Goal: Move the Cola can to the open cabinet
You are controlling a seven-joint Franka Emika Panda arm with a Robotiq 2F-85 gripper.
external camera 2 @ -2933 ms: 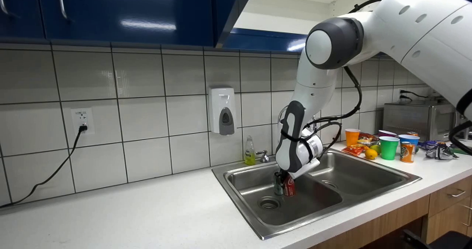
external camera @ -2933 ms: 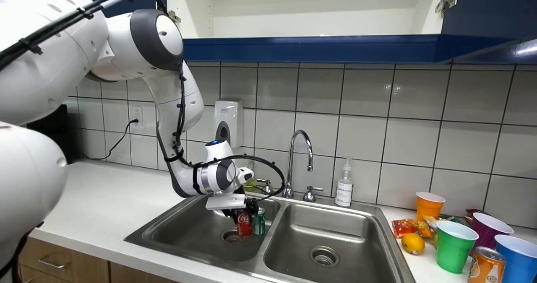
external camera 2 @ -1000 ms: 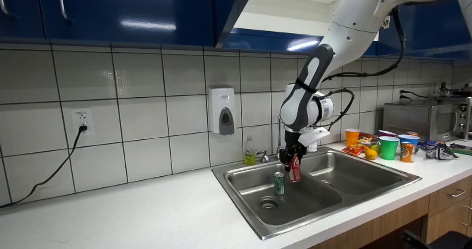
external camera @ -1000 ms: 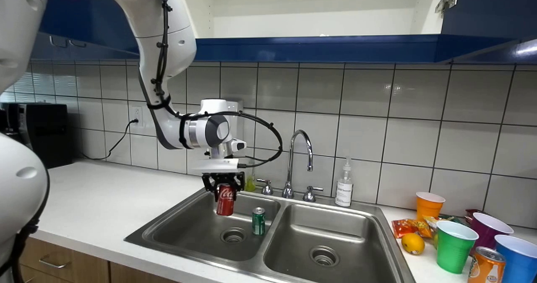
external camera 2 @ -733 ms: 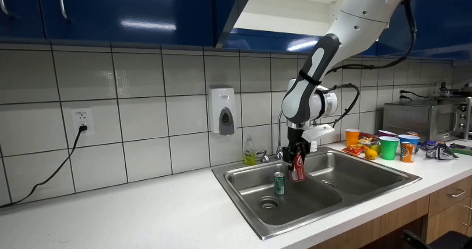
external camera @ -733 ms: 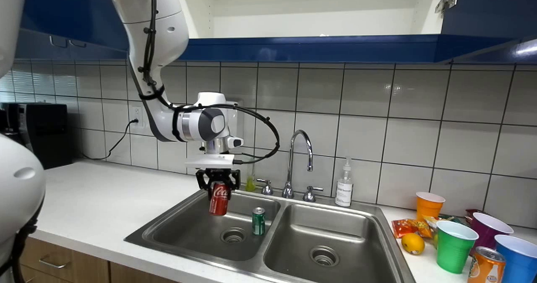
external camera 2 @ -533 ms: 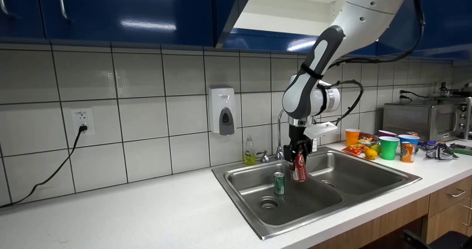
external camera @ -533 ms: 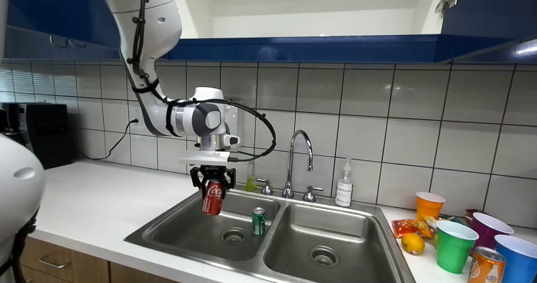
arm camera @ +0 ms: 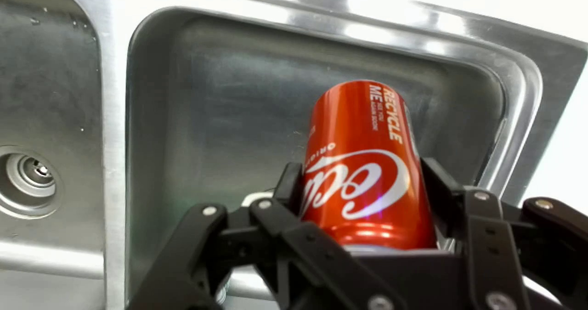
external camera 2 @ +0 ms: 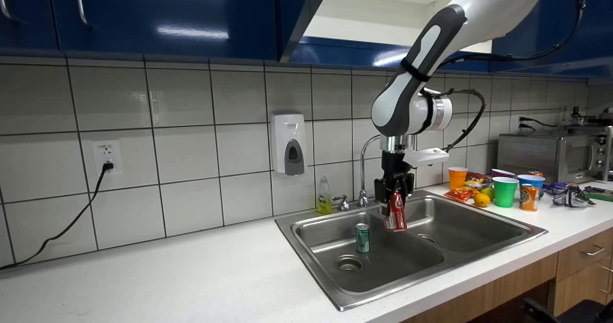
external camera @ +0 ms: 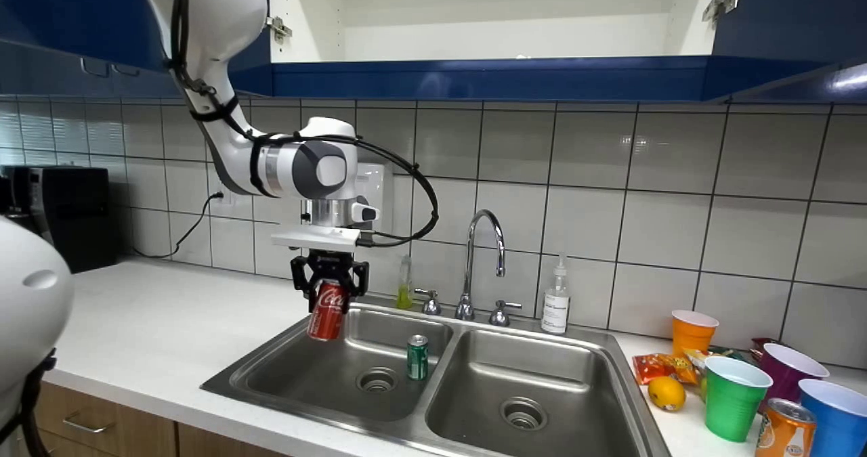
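Tilted can (external camera: 326,311) above the left basin (external camera: 301,386).
Jaws grip the can; too high a lift could knock it against the cabinet (external camera: 488,79).

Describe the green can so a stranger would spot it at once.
Find the steel double sink under the open cabinet. In its basin nearer the white wall dispenser, the green can stands upright beside the drain. Unlike the red Cola can tilted in the hand, it is green and free-standing.
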